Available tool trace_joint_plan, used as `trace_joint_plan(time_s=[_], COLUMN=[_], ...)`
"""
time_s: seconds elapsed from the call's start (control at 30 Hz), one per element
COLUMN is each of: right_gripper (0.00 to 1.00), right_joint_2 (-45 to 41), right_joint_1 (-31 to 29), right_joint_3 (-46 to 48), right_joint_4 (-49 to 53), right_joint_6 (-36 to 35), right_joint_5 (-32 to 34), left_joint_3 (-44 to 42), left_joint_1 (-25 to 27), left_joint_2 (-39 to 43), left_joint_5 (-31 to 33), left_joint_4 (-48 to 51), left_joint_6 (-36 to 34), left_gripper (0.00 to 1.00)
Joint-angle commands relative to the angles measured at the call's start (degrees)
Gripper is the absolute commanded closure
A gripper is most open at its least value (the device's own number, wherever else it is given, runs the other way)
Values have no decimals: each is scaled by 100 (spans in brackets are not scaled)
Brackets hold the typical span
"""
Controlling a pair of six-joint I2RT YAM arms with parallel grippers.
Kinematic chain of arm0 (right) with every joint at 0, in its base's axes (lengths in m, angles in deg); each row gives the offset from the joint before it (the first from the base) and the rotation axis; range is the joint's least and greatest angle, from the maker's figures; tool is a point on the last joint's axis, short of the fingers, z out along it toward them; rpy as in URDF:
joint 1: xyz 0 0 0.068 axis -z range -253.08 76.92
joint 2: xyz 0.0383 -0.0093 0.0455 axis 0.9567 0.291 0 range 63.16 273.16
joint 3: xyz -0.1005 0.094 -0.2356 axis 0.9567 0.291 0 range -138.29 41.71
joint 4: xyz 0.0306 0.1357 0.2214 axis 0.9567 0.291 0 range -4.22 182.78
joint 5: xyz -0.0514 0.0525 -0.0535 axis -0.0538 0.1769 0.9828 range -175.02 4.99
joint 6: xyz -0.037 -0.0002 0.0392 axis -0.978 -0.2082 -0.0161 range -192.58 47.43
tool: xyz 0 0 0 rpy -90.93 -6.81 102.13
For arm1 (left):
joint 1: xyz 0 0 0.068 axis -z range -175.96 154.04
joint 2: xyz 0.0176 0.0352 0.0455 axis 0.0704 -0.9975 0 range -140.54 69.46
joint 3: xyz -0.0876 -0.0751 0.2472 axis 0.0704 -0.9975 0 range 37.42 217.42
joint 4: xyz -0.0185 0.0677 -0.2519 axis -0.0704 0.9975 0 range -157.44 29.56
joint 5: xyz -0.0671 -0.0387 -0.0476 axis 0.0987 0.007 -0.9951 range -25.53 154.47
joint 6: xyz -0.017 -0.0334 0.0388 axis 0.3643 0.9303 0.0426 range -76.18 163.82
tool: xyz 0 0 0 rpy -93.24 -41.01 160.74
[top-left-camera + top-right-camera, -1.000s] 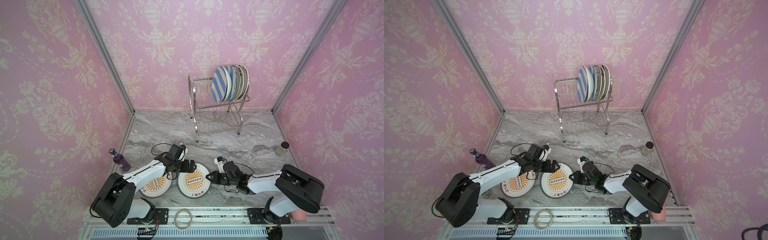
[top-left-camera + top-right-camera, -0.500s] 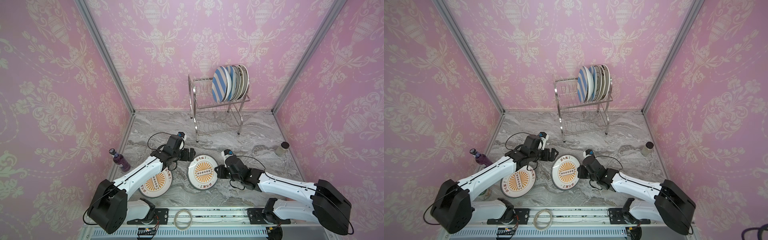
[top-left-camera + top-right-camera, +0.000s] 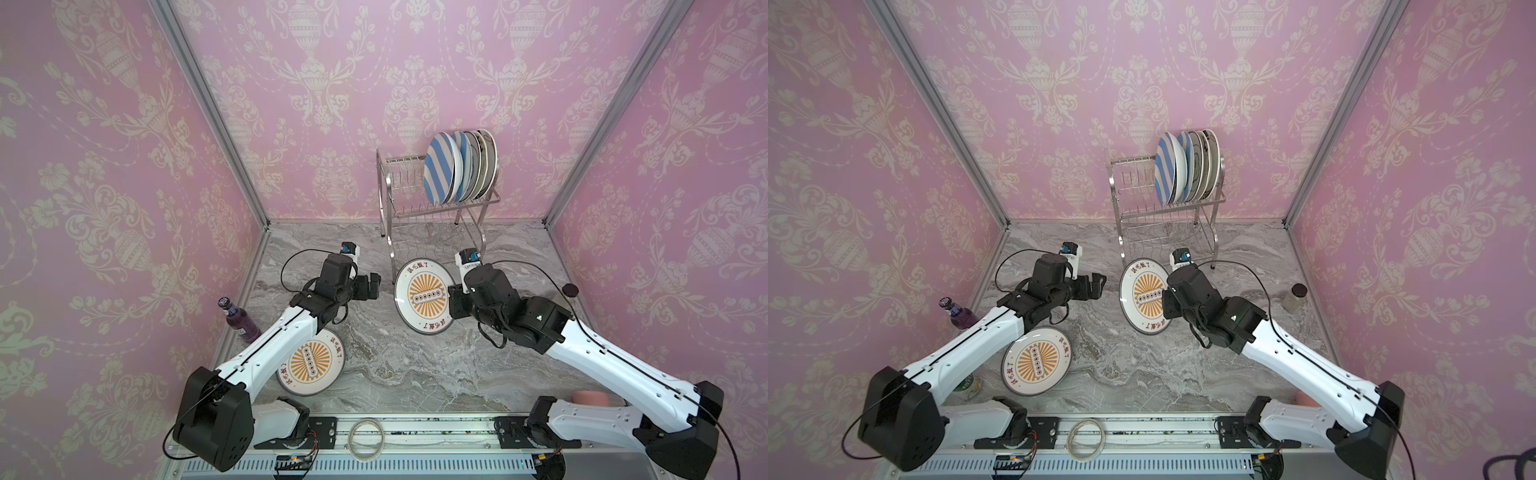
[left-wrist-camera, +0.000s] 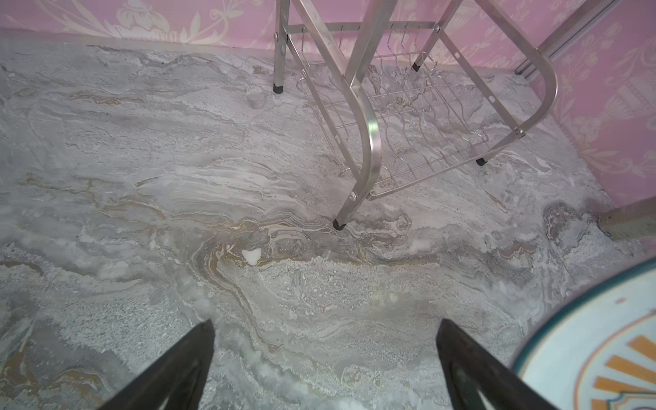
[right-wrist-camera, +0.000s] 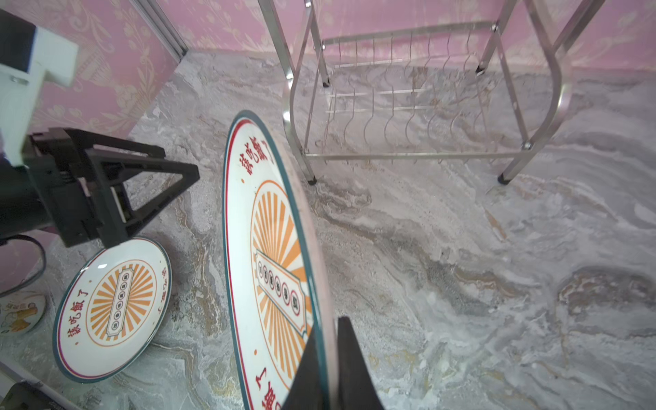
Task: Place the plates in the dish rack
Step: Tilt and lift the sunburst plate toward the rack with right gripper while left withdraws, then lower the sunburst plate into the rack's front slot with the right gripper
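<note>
Marble table [image 3: 395, 374] below, the right gripper [image 5: 328, 337] clamps the rim of an orange sunburst plate [image 3: 424, 295], on edge just before the dish rack [image 3: 436, 208]; the left gripper [image 4: 324, 326] gapes wide, empty, nearby.

Purple bottle [image 3: 237, 318] by L wall, dark-lidded jar [image 3: 1293, 298] nr R wall, tape ring [image 3: 350, 439] on front rail

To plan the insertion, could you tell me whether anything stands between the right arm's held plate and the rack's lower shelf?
Nothing visible does: the lower shelf of the shiny steel wire dish rack is empty. Only its front leg stands beside the round orange-sunburst plate.
</note>
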Motion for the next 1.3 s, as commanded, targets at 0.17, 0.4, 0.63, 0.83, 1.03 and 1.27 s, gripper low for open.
trace_joint_plan(time_s=[0.17,0.4,0.63,0.83,1.03,1.27], right_gripper=[100,100,100,100,100,100], right_joint_2=[697,1432,2260,2865,3328,4212], right_joint_1=[32,138,279,583,781,1065], right_joint_3=[-2194,-3568,-4620,-5229,-5601,-6578], right_joint_4=[414,-45,-859,-1416,-2072,-1882], right_joint_6=[-1248,-2166,-3029,-3510,-3945,-3991], right_joint_5=[1045,1898,2439,2598,2632,2482], left_joint_3=[181,128,272,246,200,176], left_joint_1=[-274,-512,-516,-520,-519,-520], left_joint_2=[150,455,405,262,254,235], left_joint_5=[18,-291,-1003,-1688,-1754,-1847], left_joint_4=[-152,120,7,-363,-327,-161], left_joint_6=[-292,-243,-214,217,199,133], left_gripper=[1,1,1,1,1,1])
